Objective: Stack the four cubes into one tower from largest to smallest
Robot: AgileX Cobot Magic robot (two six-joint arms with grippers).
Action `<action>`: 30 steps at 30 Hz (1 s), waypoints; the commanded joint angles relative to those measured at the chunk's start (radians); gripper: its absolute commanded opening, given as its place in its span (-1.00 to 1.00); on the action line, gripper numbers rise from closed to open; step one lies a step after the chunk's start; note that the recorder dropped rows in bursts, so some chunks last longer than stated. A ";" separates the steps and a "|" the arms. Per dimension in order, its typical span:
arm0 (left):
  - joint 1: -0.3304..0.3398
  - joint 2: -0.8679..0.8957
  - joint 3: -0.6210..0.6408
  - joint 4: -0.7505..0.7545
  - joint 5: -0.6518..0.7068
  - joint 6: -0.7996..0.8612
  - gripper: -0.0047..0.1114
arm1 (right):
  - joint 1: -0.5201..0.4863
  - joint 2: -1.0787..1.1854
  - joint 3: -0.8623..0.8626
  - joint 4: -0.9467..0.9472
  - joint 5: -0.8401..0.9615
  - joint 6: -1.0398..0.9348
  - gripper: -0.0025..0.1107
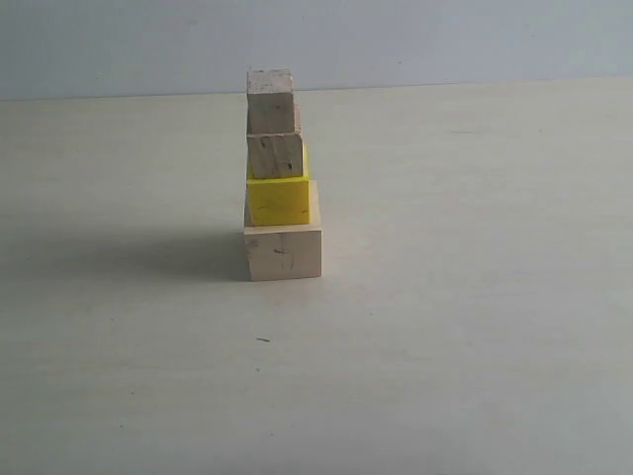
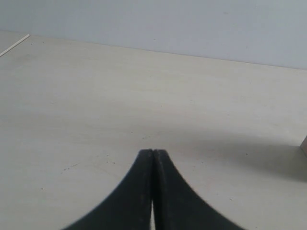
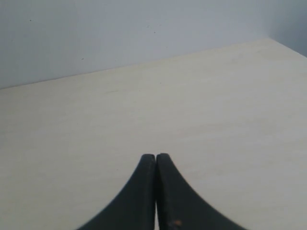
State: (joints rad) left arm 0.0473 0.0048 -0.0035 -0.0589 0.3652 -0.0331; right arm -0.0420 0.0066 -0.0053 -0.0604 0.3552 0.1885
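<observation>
In the exterior view the four cubes stand as one tower on the table. The large pale wooden cube [image 1: 284, 252] is at the bottom, the yellow cube [image 1: 279, 201] sits on it, a small wooden cube [image 1: 275, 155] comes above that, and another small wooden cube [image 1: 271, 102] tops the column. No arm shows in that view. My left gripper [image 2: 153, 152] is shut and empty above bare table, with a sliver of a cube [image 2: 304, 144] at that frame's edge. My right gripper [image 3: 156, 156] is shut and empty too, and no cube shows in its view.
The pale tabletop [image 1: 475, 327] stretches all around the tower, with the tower's shadow [image 1: 148, 252] to its left. A grey wall [image 1: 445, 40] backs the table. A table edge [image 2: 14, 44] shows in the left wrist view.
</observation>
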 commanded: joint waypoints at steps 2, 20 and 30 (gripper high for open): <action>0.001 -0.005 0.004 0.002 -0.009 0.001 -0.92 | -0.005 -0.007 0.005 -0.011 -0.009 -0.012 -0.96; 0.001 -0.005 0.004 0.002 -0.009 0.001 -0.92 | -0.005 -0.007 0.005 0.007 -0.009 -0.006 -0.96; 0.001 -0.005 0.004 0.002 -0.009 0.001 -0.92 | -0.005 -0.007 0.005 0.007 -0.009 -0.006 -0.96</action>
State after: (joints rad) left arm 0.0473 0.0048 -0.0035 -0.0589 0.3652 -0.0331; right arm -0.0420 0.0066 -0.0053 -0.0541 0.3552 0.1835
